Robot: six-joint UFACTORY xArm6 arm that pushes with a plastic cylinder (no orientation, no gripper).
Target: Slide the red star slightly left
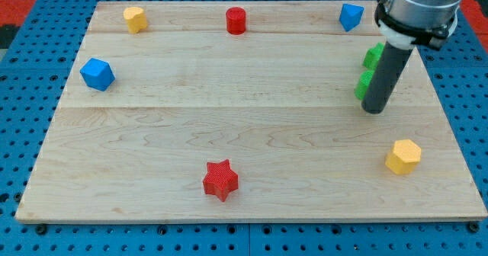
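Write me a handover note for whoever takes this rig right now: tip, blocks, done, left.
My tip rests on the board at the view's right, just beside two green blocks and partly hiding them.
The red star sits near the view's bottom centre, far from the tip and with nothing touching it.
Done: no sign of a push yet.
Left: bring the tip to the star's right side, likely passing the yellow block, then nudge it slightly left.

Grey cylindrical arm point(418, 4), dark rod point(385, 77).
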